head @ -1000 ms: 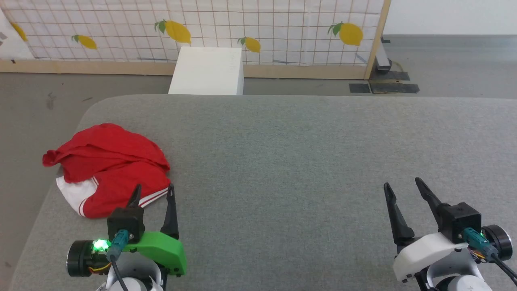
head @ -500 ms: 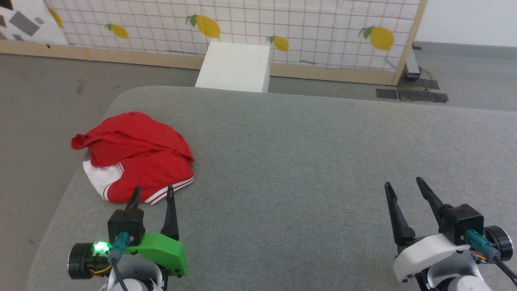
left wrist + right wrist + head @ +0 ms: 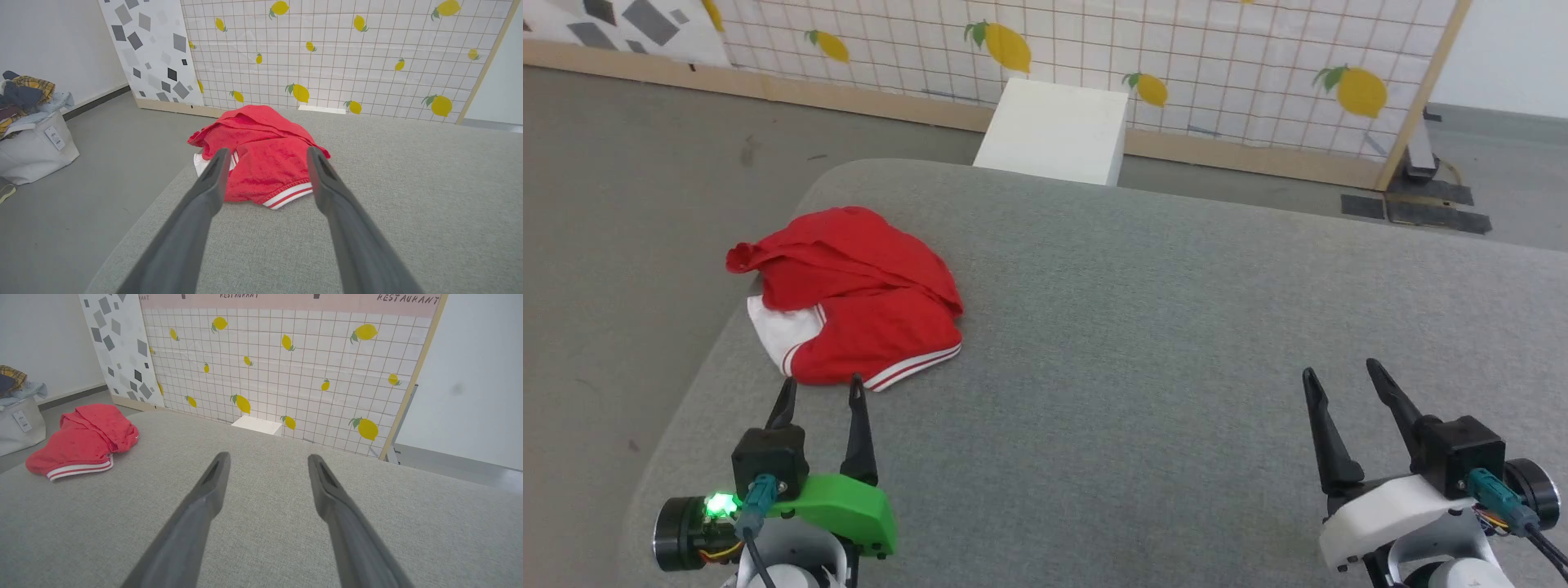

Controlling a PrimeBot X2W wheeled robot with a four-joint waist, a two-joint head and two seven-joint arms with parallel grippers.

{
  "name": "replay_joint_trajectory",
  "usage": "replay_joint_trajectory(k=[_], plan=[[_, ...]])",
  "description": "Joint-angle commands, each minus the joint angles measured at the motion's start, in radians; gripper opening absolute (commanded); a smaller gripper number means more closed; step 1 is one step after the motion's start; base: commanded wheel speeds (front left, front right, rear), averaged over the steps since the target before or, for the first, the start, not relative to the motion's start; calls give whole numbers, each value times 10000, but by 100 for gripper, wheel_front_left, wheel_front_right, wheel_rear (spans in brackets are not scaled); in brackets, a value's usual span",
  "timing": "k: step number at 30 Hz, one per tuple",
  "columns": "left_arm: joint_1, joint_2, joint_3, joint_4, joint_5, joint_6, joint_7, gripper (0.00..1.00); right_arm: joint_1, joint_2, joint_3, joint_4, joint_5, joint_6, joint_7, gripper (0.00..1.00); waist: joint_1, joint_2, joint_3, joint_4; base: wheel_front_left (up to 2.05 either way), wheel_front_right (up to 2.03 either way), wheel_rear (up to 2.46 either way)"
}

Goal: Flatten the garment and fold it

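The garment lies crumpled in a heap near the left edge of the grey table, red with a white sleeve and a striped hem toward me. My left gripper hovers just short of that hem, open and empty. In the left wrist view the garment lies just beyond and between the spread fingers. My right gripper stands open over bare table at the lower right, far from the garment.
A white box stands on the floor behind the table, before a lemon-patterned screen. A bag of clothes sits on the floor to the left. The table's left edge runs close by the garment.
The head camera has turned left, so the whole picture shifted right. Both grippers have moved a little sideways and stay open; the garment has not moved on the table.
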Motion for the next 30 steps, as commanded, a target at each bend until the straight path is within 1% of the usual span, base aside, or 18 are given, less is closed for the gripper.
replay_joint_trajectory(k=[1,10,30], plan=[[-112,94,-22,50,-128,94,-123,100,-10,7,-23,37,101,-7,-118,100,0,-1,-15,155,0,0,0],[-98,172,-57,117,-269,284,-309,100,-14,8,-54,63,127,-8,-280,100,0,-1,21,620,0,0,0],[-81,349,-311,396,-527,562,-719,100,23,12,5,227,278,-11,-611,100,0,-1,-31,1572,0,0,0]])
